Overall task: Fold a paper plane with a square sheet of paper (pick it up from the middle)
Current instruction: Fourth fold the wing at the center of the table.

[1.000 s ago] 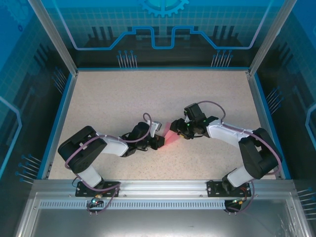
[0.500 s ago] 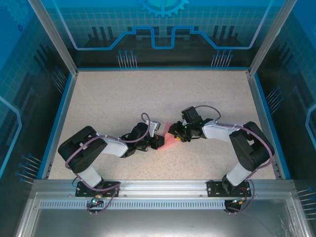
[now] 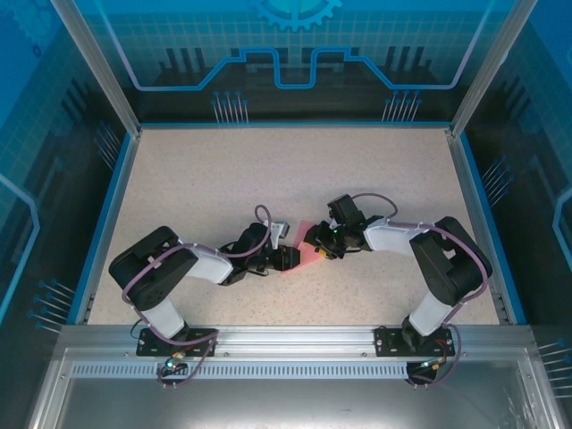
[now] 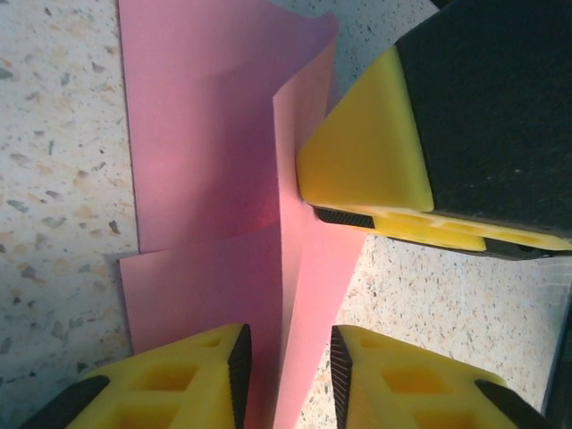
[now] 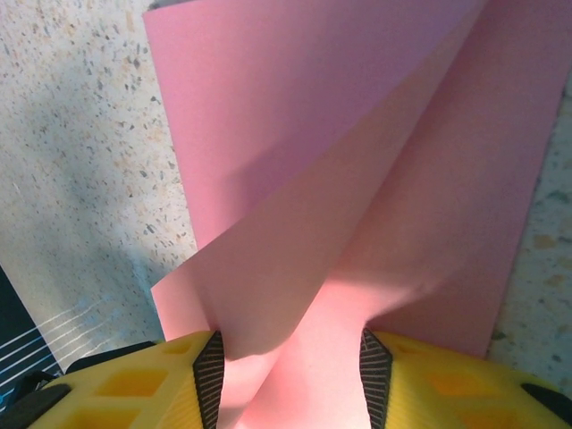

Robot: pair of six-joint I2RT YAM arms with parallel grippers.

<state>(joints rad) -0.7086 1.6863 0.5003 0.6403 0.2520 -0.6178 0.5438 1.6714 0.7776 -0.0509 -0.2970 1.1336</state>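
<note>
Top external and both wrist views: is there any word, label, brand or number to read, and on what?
None readable.
The pink paper is plain and unmarked.
The back panel carries a gear symbol and line graphics, without letters or digits.

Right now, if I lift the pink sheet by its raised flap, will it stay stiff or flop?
Probably floppy: the sheet bows in a loose curl between the right fingers rather than lying flat. It looks thin and light, so a push would likely slide it over the table or buckle it.
</note>
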